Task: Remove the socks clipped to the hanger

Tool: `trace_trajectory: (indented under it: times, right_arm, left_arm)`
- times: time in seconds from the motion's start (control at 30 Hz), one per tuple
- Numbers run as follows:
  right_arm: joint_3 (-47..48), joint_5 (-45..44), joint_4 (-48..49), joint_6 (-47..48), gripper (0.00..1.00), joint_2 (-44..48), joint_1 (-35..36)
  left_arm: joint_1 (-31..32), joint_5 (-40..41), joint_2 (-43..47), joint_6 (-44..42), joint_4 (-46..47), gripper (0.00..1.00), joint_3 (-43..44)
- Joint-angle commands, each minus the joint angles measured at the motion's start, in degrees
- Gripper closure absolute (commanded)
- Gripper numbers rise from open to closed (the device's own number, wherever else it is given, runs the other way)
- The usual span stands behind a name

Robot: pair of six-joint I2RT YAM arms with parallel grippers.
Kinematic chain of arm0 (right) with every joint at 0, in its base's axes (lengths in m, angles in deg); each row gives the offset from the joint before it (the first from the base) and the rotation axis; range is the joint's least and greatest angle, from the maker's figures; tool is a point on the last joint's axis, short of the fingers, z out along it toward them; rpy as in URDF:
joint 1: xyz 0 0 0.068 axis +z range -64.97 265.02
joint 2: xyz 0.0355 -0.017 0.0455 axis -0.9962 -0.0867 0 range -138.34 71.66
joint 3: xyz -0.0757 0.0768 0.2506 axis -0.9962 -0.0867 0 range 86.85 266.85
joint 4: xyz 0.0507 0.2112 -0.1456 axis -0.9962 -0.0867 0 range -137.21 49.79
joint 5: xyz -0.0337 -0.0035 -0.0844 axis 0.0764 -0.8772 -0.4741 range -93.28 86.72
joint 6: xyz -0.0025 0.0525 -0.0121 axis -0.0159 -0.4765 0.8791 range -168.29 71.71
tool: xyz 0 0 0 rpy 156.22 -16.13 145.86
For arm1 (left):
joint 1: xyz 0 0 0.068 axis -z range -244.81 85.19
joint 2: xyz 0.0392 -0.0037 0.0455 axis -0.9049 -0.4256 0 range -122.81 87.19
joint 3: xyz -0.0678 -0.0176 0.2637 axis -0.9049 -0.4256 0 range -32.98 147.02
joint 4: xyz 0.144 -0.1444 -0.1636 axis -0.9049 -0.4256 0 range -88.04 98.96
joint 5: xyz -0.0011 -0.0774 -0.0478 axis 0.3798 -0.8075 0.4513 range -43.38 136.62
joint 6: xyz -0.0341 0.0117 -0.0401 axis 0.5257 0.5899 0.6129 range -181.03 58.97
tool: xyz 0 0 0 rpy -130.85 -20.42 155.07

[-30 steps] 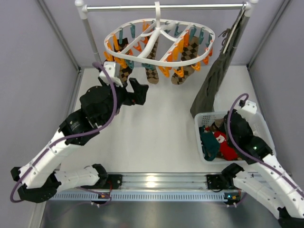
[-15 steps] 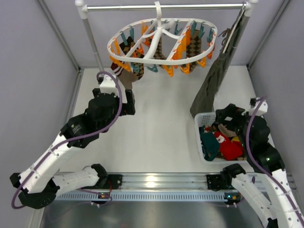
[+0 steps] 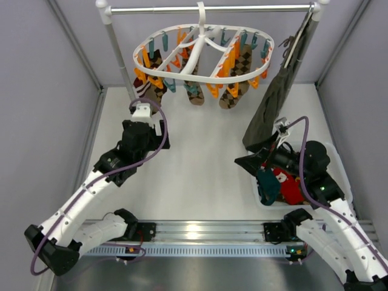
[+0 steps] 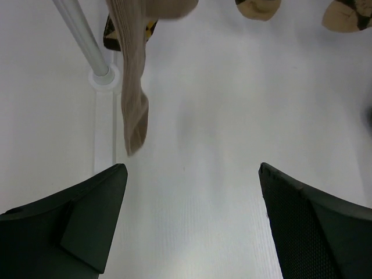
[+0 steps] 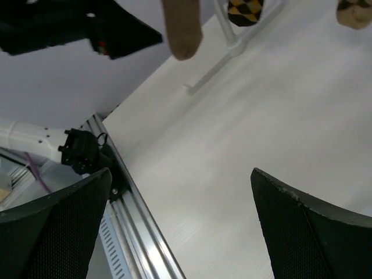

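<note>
The hanger (image 3: 195, 56) hangs by its hook from the metal rail (image 3: 242, 8) at the back of the table (image 3: 200, 176). The socks (image 3: 237, 79) are clipped under its white oval frame and dangle above the table.

The left tool (image 4: 192, 172) is below the left end of the hanger with its fingers spread wide and nothing between them. In its wrist view a tan ribbed sock (image 4: 132, 87) hangs ahead and left of the gap, clear of both fingers, beside the rail's post (image 4: 81, 35).

The right tool (image 5: 180, 174) is also wide open and empty. It points left over the back-left edge of the white basket (image 3: 267, 146), which holds teal and red clothes. A long olive garment (image 3: 273, 103) hangs behind the basket.
</note>
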Motion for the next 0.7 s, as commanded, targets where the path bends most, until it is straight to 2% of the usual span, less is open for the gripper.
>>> trace_trajectory:
  times: [0.0,0.1,0.23,0.4,0.53,0.6,0.67]
  right_arm:
    - [1.64,7.50,9.28,0.12,0.01,2.66,1.78]
    - [2.78,8.30,6.47,1.87,0.01,3.97,2.30]
    - [2.79,8.21,3.57,3.63,0.00,6.08,2.39]
    - [2.08,8.30,3.21,4.43,0.00,6.88,2.48]
    - [1.91,8.39,3.82,4.08,0.00,6.62,2.39]
    - [2.08,8.30,3.82,3.90,0.01,6.44,2.39]
    - [2.26,7.95,4.00,3.81,0.01,6.26,2.48]
  left_arm:
    - [-2.54,0.91,0.06,-1.32,14.80,0.02,-5.47]
    - [-4.57,0.92,-0.82,-0.88,22.35,0.02,-8.81]
    - [-5.63,1.45,-2.75,-5.80,31.41,0.02,-11.98]
    - [-10.45,-8.21,-5.48,-10.02,41.59,0.02,-14.44]
    - [-13.89,-16.12,-9.78,-8.45,45.22,0.03,-14.27]
    - [-13.89,-18.41,-11.28,-8.09,46.19,0.21,-14.44]
    - [-13.89,-20.25,-11.63,-6.69,47.59,0.50,-14.88]
